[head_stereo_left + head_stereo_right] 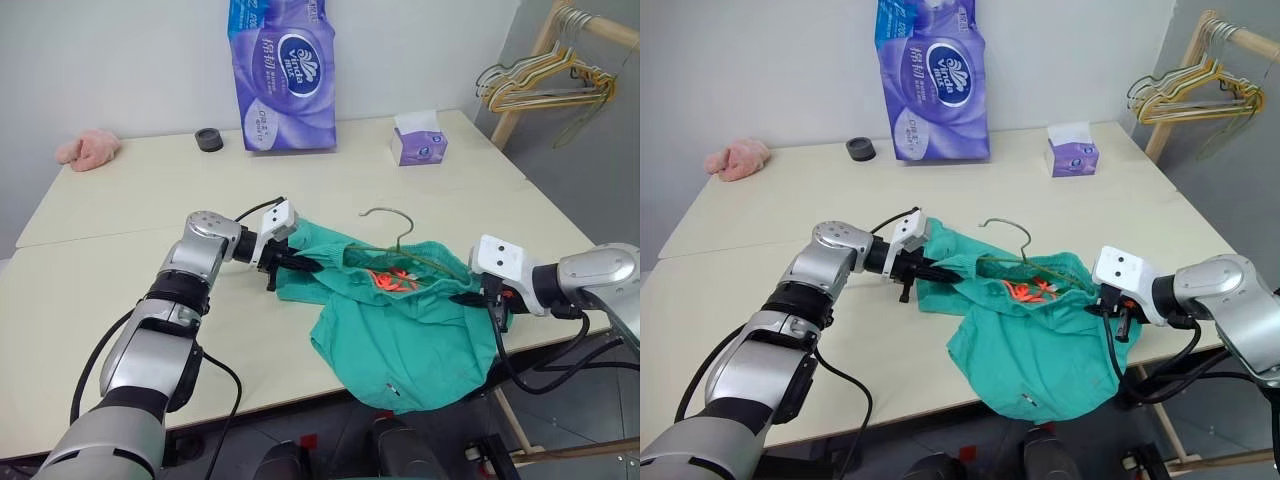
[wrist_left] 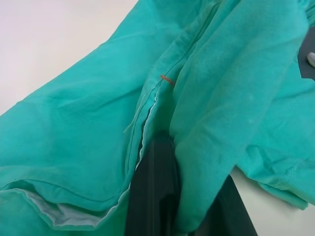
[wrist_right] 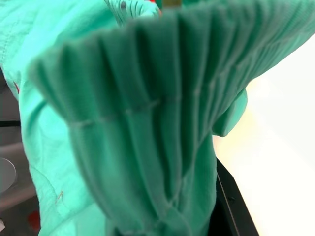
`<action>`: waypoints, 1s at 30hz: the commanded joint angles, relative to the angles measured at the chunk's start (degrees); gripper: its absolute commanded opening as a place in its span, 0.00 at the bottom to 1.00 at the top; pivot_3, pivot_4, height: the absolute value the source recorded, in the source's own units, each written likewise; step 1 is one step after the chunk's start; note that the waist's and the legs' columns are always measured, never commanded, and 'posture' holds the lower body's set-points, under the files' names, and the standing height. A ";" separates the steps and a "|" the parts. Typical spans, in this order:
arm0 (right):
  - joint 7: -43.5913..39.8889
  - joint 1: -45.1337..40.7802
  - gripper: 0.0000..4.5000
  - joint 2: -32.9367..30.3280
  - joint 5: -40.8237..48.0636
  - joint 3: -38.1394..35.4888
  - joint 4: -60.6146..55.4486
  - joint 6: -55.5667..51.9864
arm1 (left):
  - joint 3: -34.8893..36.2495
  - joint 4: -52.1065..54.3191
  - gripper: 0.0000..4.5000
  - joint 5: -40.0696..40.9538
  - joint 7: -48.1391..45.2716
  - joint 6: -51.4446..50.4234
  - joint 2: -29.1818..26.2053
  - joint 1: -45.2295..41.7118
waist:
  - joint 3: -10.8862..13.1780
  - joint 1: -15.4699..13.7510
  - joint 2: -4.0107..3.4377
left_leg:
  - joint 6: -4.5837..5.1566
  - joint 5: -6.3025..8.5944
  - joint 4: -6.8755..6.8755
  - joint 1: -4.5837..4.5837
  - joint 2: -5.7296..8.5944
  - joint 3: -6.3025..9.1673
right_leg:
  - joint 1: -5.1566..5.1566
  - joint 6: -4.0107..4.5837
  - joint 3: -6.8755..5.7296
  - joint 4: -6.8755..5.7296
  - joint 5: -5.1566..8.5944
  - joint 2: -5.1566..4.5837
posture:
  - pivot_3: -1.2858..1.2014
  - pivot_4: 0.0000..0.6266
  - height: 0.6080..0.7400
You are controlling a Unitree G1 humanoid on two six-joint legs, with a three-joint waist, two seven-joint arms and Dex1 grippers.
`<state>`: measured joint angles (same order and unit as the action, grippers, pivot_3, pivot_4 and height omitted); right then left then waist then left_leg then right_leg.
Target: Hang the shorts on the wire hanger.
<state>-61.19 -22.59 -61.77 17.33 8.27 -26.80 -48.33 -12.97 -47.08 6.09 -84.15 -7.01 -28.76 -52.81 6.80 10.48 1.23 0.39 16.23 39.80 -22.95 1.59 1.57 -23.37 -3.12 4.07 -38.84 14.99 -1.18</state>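
Teal-green shorts [image 1: 405, 330], crumpled with orange drawstring showing, drape over the bench [image 1: 120, 270] edge around the wire hanger [image 1: 395, 235]; both grippers' jaws, left gripper [image 1: 305, 264] and right gripper [image 1: 468, 297], clamp the cloth

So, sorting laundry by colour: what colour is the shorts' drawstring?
Orange, against the teal-green shorts; the drawstring shows best in the right eye view.

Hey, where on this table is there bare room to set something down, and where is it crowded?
Free: the broad stretch of table between the pink cloth and the left gripper, and the strip between the tissue box and the wire hanger. Crowded: the near right edge, where the shorts and right gripper sit.
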 commanded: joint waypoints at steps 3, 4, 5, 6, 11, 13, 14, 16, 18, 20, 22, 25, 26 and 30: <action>-1.25 2.29 0.00 -2.22 2.42 -3.38 -2.71 -0.62 | 3.50 -1.34 0.01 0.11 4.45 0.51 -1.34 -1.35 | 0.00 -0.03 0.00 | 0.00 0.00 0.00 -0.01 0.00 0.02 | 0.00 0.00 -0.01 0.00 0.00 0.00 | 0.41 0.15 1.00; -1.46 2.82 0.00 -2.55 2.79 -3.61 -3.18 -0.76 | 3.54 -1.51 0.01 0.06 4.91 0.62 -1.35 -1.35 | 0.00 -0.02 0.00 | 0.00 0.00 0.00 -0.01 0.00 0.02 | 0.00 0.00 0.00 0.00 0.00 0.00 | 0.41 0.15 1.00; -1.49 3.21 0.00 -2.74 3.08 -3.77 -3.66 -0.92 | 3.58 -1.59 0.01 0.09 5.11 0.65 -1.35 -1.37 | 0.00 -0.02 0.00 | 0.00 0.00 0.00 -0.01 0.00 0.01 | 0.00 0.00 0.00 0.00 0.00 0.00 | 0.41 0.15 1.00; -1.41 3.47 0.00 -2.85 3.40 -3.87 -4.15 -1.19 | 3.69 -1.67 0.01 0.27 5.10 0.46 -1.30 -1.41 | 0.00 -0.02 0.00 | 0.00 0.00 0.01 -0.01 0.00 0.01 | 0.00 0.00 0.00 0.00 0.00 0.00 | 0.41 0.15 1.00; 0.54 2.65 0.00 -0.87 4.18 -4.14 -5.04 -1.96 | 2.93 2.14 0.01 2.29 -0.35 -2.24 -1.60 0.42 | 0.00 0.41 0.00 | 0.00 0.00 0.00 -0.01 0.00 0.02 | 0.00 -0.01 -0.01 0.00 0.00 0.00 | 0.41 0.15 1.00; 0.76 2.17 0.00 -0.60 4.27 -3.97 -4.85 -1.96 | 2.16 4.51 0.01 2.81 -2.82 -4.70 -1.99 1.49 | 0.00 0.65 0.00 | 0.00 0.00 -0.03 0.00 0.00 0.02 | 0.00 -0.01 -0.01 0.00 0.01 0.00 | 0.41 0.15 1.00; 0.84 2.02 0.00 -0.48 4.32 -3.90 -4.74 -1.91 | 2.15 5.42 0.01 3.25 -3.37 -6.31 -2.00 1.72 | 0.00 0.67 0.00 | 0.00 0.00 -0.04 0.00 0.00 0.02 | 0.00 -0.01 0.00 0.00 0.01 0.00 | 0.41 0.15 1.00; 1.06 1.80 0.00 -0.32 4.35 -3.73 -4.49 -1.72 | 3.05 6.20 0.12 4.15 -2.18 -8.97 -1.50 1.52 | 0.00 0.61 0.00 | 0.00 0.00 -0.03 0.00 0.00 0.03 | 0.00 -0.01 -0.01 0.00 0.01 0.00 | 0.41 0.15 1.00; 1.18 1.64 0.00 -0.28 4.33 -3.60 -4.27 -1.49 | 2.96 7.06 0.23 4.22 -2.87 -9.39 -1.71 1.44 | 0.00 0.59 0.00 | 0.00 0.00 -0.01 -0.02 0.00 0.05 | 0.00 -0.01 -0.02 0.00 0.01 0.00 | 0.41 0.15 1.00; 1.09 1.55 0.00 -0.40 4.37 -3.55 -4.10 -1.31 | 2.45 7.76 0.36 3.13 -3.68 -7.40 -2.48 2.15 | 0.00 0.60 0.00 | 0.00 0.00 -0.01 -0.02 0.00 0.04 | 0.00 -0.02 -0.01 0.01 0.01 0.00 | 0.41 0.15 1.00; 0.82 1.51 0.00 -0.73 4.24 -3.60 -3.77 -0.93 | 1.91 7.75 0.49 2.24 -4.79 -5.85 -3.34 2.63 | 0.00 0.63 0.00 | -0.01 0.00 -0.02 -0.01 0.00 0.04 | 0.00 -0.02 -0.01 0.01 0.01 0.00 | 0.41 0.15 1.00; 0.58 1.52 0.00 -1.01 4.40 -3.82 -3.79 -0.93 | 1.44 7.35 0.55 1.24 -5.36 -4.35 -3.84 2.64 | 0.00 0.67 0.00 | -0.01 0.01 -0.03 0.00 0.00 0.04 | 0.00 -0.02 -0.01 0.01 0.01 0.00 | 0.41 0.15 1.00; 0.47 1.66 0.00 -1.16 4.51 -3.96 -3.88 -0.98 | 1.24 7.19 0.55 0.91 -5.78 -4.00 -3.98 2.61 | 0.00 0.62 0.00 | -0.01 0.01 -0.03 0.00 0.00 0.04 | 0.00 -0.02 0.00 0.01 0.01 0.00 | 0.41 0.15 1.00; 0.18 2.77 0.00 -2.00 4.72 -4.62 -4.21 -0.76 | 0.48 6.28 0.55 -0.61 -6.86 -1.26 -4.74 2.64 | 0.00 0.58 0.00 | -0.01 0.01 -0.02 -0.01 0.00 0.04 | 0.00 -0.02 -0.01 0.02 0.01 -0.01 | 0.41 0.15 1.00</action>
<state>-60.55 -19.55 -62.71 21.53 5.66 -29.68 -50.13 -12.19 -41.16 6.08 -90.14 -10.15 -32.48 -49.99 6.80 11.05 1.24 0.38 16.24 39.77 -22.96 1.59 1.61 -23.36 -3.14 4.06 -38.82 15.00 -1.19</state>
